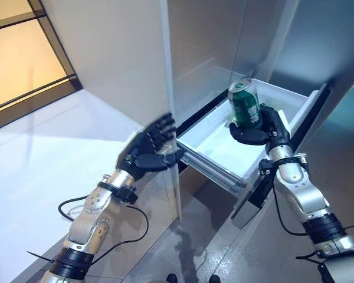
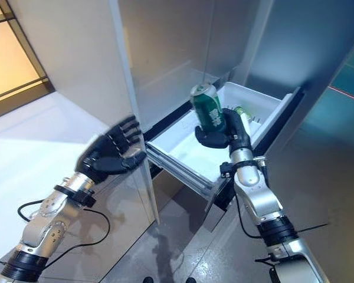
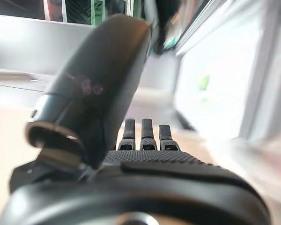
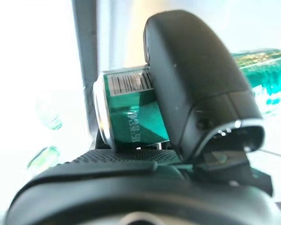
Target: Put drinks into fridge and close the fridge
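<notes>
The right hand (image 1: 256, 131) had its fingers and thumb curled round a green drink can (image 1: 245, 103), holding it upright above the open white drawer (image 1: 224, 150) of the fridge (image 1: 200, 53). In the right wrist view the thumb lay across the can's side, and the can (image 4: 131, 119) showed a white barcode panel near its rim with some pale print on the green below it; the print was too blurred to read. From the head views the can's label carried light markings on green, also too small to make out. Its silver top faced upward and slightly toward the camera.

The drawer stood pulled out from the lower part of the fridge, its white inside mostly bare, with a small green thing (image 2: 241, 111) just visible behind the right hand near the drawer's far wall; what it was could not be told.

The left hand (image 1: 147, 150) hovered at the near edge of the fridge's grey side panel (image 1: 124, 59), beside the drawer's left corner. Its fingers were straight and spread, the thumb pointing toward the drawer, and it held nothing. Whether it touched the panel could not be told.
</notes>
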{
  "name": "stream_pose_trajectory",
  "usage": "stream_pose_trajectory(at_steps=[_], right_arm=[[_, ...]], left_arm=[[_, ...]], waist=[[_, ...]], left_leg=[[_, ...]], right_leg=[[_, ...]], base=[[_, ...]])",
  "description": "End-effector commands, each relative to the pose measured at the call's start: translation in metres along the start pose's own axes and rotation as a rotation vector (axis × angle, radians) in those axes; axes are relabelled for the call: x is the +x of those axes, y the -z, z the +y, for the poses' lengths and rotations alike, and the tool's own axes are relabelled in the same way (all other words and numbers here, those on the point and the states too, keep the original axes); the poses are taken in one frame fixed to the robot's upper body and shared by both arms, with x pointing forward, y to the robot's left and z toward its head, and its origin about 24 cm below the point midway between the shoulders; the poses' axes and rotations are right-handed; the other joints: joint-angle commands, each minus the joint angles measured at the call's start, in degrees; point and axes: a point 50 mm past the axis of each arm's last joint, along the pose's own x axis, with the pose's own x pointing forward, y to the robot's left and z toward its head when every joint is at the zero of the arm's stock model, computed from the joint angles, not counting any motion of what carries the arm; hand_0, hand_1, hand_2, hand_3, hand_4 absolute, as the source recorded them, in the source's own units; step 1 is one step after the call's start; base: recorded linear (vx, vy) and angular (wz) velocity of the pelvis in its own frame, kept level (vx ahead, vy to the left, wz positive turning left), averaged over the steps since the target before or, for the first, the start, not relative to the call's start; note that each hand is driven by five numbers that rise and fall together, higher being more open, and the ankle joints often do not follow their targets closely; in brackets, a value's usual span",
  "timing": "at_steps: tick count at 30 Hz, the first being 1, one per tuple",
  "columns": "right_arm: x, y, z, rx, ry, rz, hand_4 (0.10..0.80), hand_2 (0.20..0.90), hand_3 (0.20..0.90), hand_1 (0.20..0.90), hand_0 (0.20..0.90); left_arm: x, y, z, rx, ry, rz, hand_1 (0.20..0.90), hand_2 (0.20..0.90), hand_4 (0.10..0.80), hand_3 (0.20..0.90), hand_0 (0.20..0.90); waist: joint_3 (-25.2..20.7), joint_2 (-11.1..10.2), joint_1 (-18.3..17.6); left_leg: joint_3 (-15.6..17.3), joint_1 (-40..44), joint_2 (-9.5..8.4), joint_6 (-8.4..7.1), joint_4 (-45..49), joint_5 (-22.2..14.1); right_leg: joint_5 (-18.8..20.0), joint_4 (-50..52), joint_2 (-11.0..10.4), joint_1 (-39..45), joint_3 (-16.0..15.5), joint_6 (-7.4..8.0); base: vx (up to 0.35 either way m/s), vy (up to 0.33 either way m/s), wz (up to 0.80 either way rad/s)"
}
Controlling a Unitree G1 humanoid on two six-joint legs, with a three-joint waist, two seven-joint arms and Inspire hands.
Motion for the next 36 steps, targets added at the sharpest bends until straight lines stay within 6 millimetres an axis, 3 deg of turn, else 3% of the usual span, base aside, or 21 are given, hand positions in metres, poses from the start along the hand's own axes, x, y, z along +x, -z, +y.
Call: stream_pose_trajectory(at_steps=[1, 2, 5, 9, 13, 16, 18, 24, 31, 36], right_arm=[[0.032, -0.123, -0.045, 0.058, 0.171, -0.426, 0.100, 0.300, 0.200, 0.300, 0.300], [0.042, -0.115, -0.057, 0.027, 0.191, -0.354, 0.100, 0.300, 0.200, 0.300, 0.300], [0.054, -0.107, -0.072, -0.052, 0.212, -0.267, 0.100, 0.300, 0.200, 0.300, 0.300], [0.065, -0.100, -0.096, -0.165, 0.236, -0.143, 0.100, 0.300, 0.200, 0.300, 0.300], [0.071, -0.108, -0.117, -0.198, 0.298, -0.070, 0.100, 0.300, 0.200, 0.300, 0.300], [0.073, -0.109, -0.130, -0.308, 0.315, 0.011, 0.100, 0.300, 0.200, 0.300, 0.300], [0.072, -0.106, -0.139, -0.430, 0.315, 0.087, 0.100, 0.300, 0.200, 0.300, 0.300], [0.068, -0.088, -0.146, -0.480, 0.276, 0.233, 0.100, 0.300, 0.200, 0.300, 0.300], [0.065, -0.066, -0.143, -0.472, 0.195, 0.316, 0.100, 0.300, 0.200, 0.300, 0.300], [0.063, -0.055, -0.140, -0.468, 0.132, 0.357, 0.100, 0.300, 0.200, 0.300, 0.300]], left_arm=[[0.014, -0.008, -0.028, -0.107, 0.252, -0.047, 0.900, 0.900, 0.800, 0.900, 0.900], [0.010, 0.013, -0.037, -0.191, 0.319, 0.047, 0.900, 0.900, 0.800, 0.900, 0.900], [0.001, 0.039, -0.049, -0.264, 0.379, 0.179, 0.900, 0.900, 0.800, 0.900, 0.900], [-0.014, 0.068, -0.064, -0.403, 0.440, 0.323, 0.900, 0.900, 0.800, 0.900, 0.900], [-0.021, 0.083, -0.058, -0.370, 0.409, 0.403, 0.900, 0.900, 0.800, 0.900, 0.900], [-0.024, 0.094, -0.043, -0.244, 0.331, 0.460, 0.900, 0.900, 0.800, 0.900, 0.900], [-0.033, 0.110, -0.023, -0.158, 0.217, 0.535, 0.900, 0.900, 0.800, 0.900, 0.900], [-0.064, 0.140, 0.034, 0.056, -0.150, 0.679, 0.900, 0.900, 0.800, 0.900, 0.900], [-0.083, 0.124, 0.089, 0.392, -0.511, 0.614, 0.900, 0.900, 0.800, 0.900, 0.900], [-0.092, 0.123, 0.099, 0.370, -0.576, 0.607, 0.900, 0.900, 0.800, 0.900, 0.900]], waist=[[-5.05, -1.86, 0.66], [-4.72, -1.72, 1.44], [-3.86, -1.43, 2.25], [-2.01, -0.73, 3.44], [1.77, 0.11, 4.47], [4.35, 0.69, 4.95], [5.81, 0.67, 5.12], [9.60, -0.06, 5.37], [13.62, -1.36, 6.35], [15.02, -1.42, 6.78]], left_leg=[[-0.63, 0.85, -3.44, 1.88, 2.93, -5.69], [-0.69, 0.70, -3.34, 1.67, 2.98, -5.47], [-0.97, 0.47, -3.24, 1.50, 3.19, -5.58], [-1.74, -1.86, -3.27, 1.39, 4.24, -4.75], [-2.69, -6.79, -3.45, 1.46, 6.36, -4.18], [-2.96, -9.29, -3.43, 1.58, 6.91, -3.55], [-2.84, -10.55, -3.21, 1.62, 6.75, -2.82], [-3.09, -13.52, -2.92, 1.81, 7.18, -1.85], [-3.06, -17.48, -3.05, 1.83, 8.10, -1.36], [-2.61, -19.03, -3.22, 1.78, 9.08, -1.23]], right_leg=[[-4.37, 4.16, 1.74, 0.40, -0.75, 0.04], [-4.19, 4.05, 1.55, 0.48, -1.33, 0.10], [-4.55, 4.18, 1.46, 0.57, -1.80, 0.16], [-4.50, 5.32, 1.14, -1.13, -2.37, 0.01], [-4.41, 7.23, 0.82, -5.34, -2.66, -0.40], [-4.02, 7.85, 1.00, -7.64, -2.55, -0.62], [-3.65, 8.01, 1.20, -8.79, -2.44, -0.65], [-3.16, 8.67, 1.60, -11.30, -2.49, -0.92], [-2.17, 9.19, 1.51, -14.82, -3.46, -0.71], [-2.01, 10.30, 1.17, -16.62, -4.24, -0.71]], base=[[0.062, 0.013, 0.18], [0.065, 0.015, 0.22], [0.093, 0.018, 0.15], [0.009, 0.009, 0.20], [-0.170, -0.021, 0.24], [-0.138, -0.026, 0.16], [-0.069, -0.036, 0.17], [-0.029, -0.054, 0.08], [-0.095, -0.052, 0.04], [-0.059, 0.001, 0.03]])
